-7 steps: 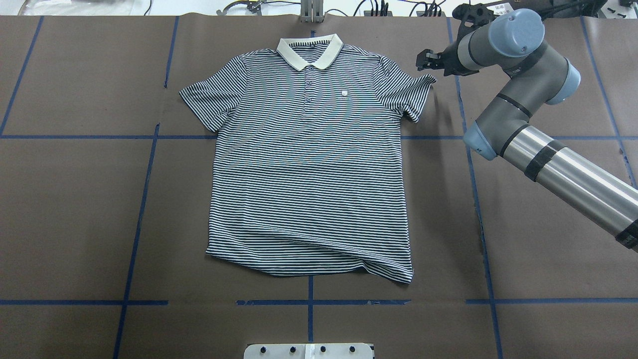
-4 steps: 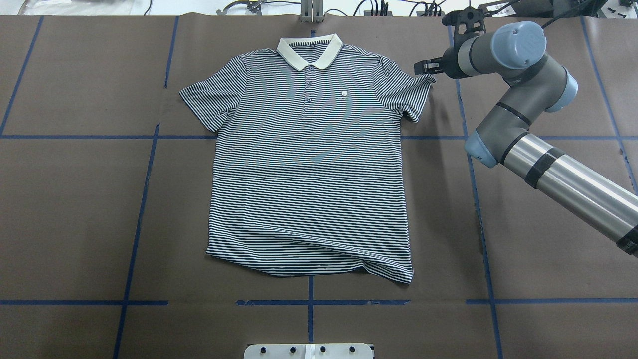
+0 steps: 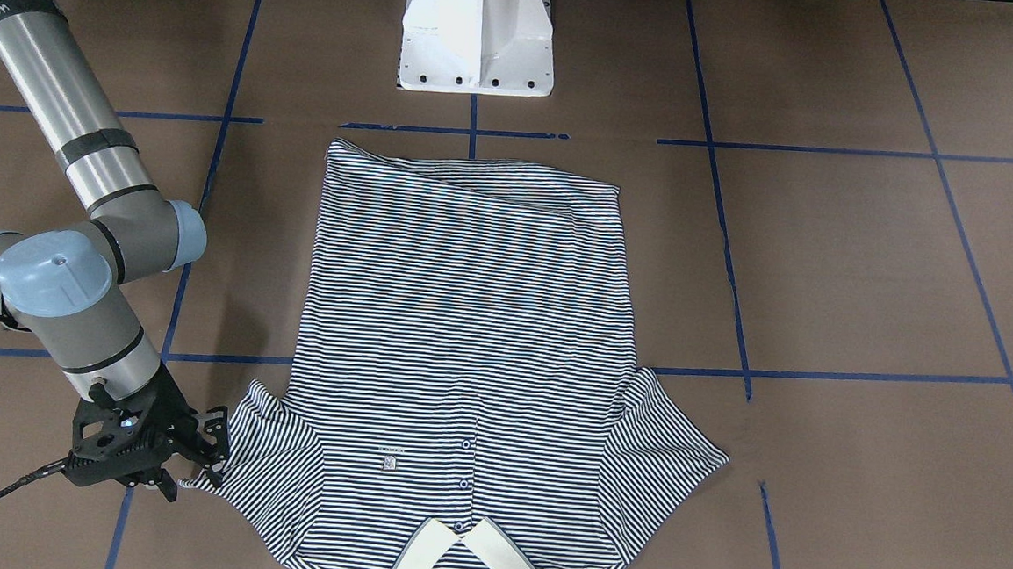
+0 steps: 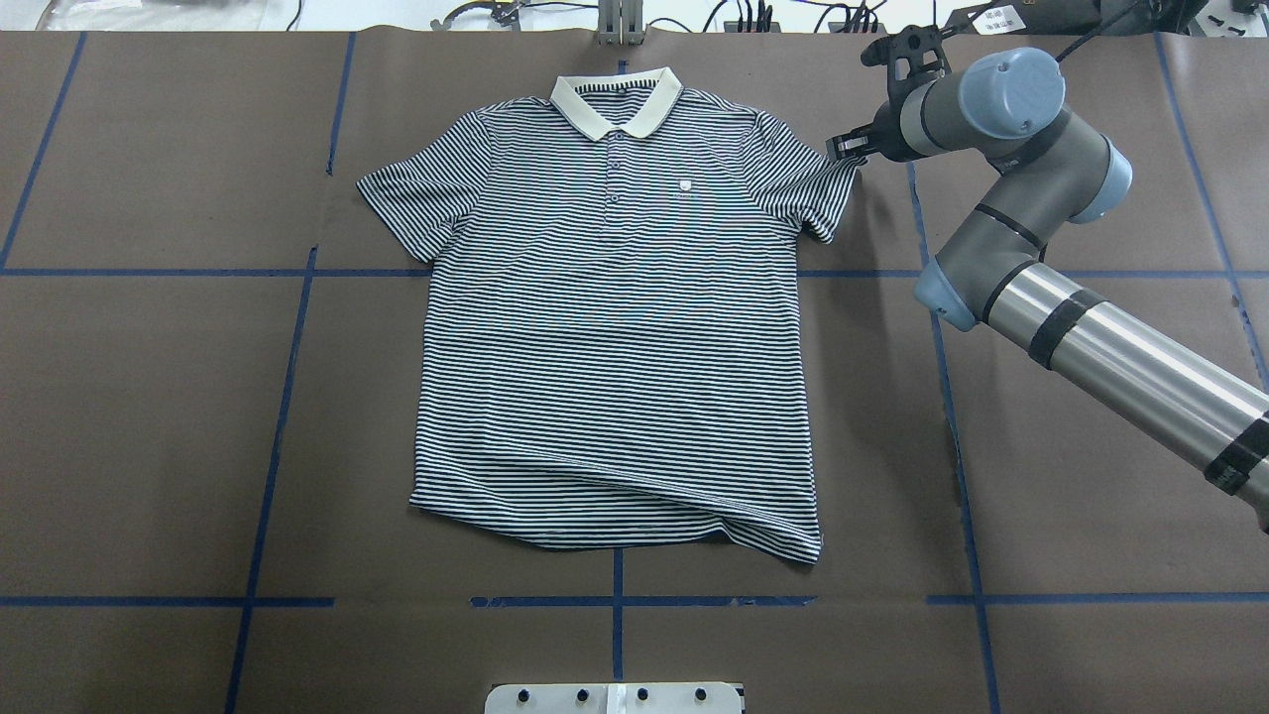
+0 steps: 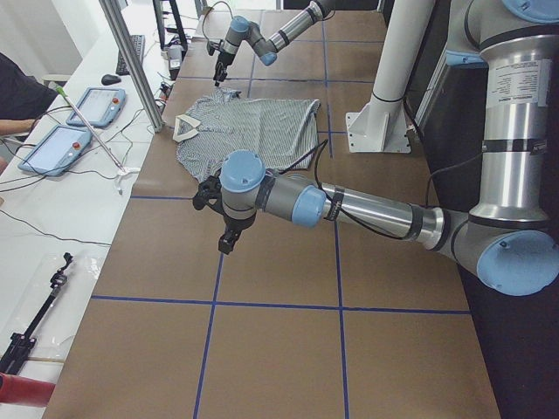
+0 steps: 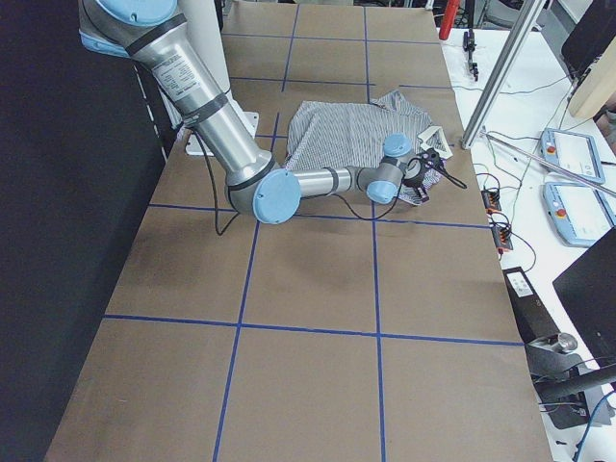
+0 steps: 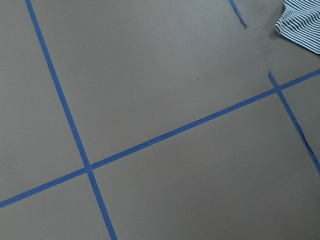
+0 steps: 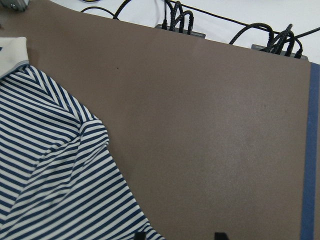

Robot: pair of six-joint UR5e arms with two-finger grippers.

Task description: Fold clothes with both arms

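Your desk [image 4: 149,397] is covered in brown paper and marked off in a grid by blue tape lines [image 4: 288,397]. The white pedestal [image 3: 478,32] stands at the robot's edge. Along the far edge runs a white bench [image 5: 52,218] with two blue-rimmed pendants [image 5: 92,105] and cables [image 8: 175,20], and a person's arm [image 5: 17,96] rests at its end. Leftmost, the left arm [image 5: 367,209] reaches out over bare paper well clear of the cloth. Its left end effector [image 5: 225,243] hangs above a tape line, and you cannot tell from the side view whether it is open or closed. At centre, the polo shirt [image 4: 615,347] lies flat and front up, with the collar toward the bench and the hem toward the pedestal, rumpled at one corner. To the right, the right end effector [image 4: 845,149] sits at the outer tip of the sleeve [image 4: 813,183]. In the wrist view its fingertips [image 8: 141,236] stand apart, one at the sleeve's edge, with mostly bare paper in the gap. A second ago it was clear of the sleeve and farther toward the bench. It has since come down onto the tip, the wrist has swung a little toward the shirt, and the tip is nudged slightly inward. The rest of the shirt has not moved.
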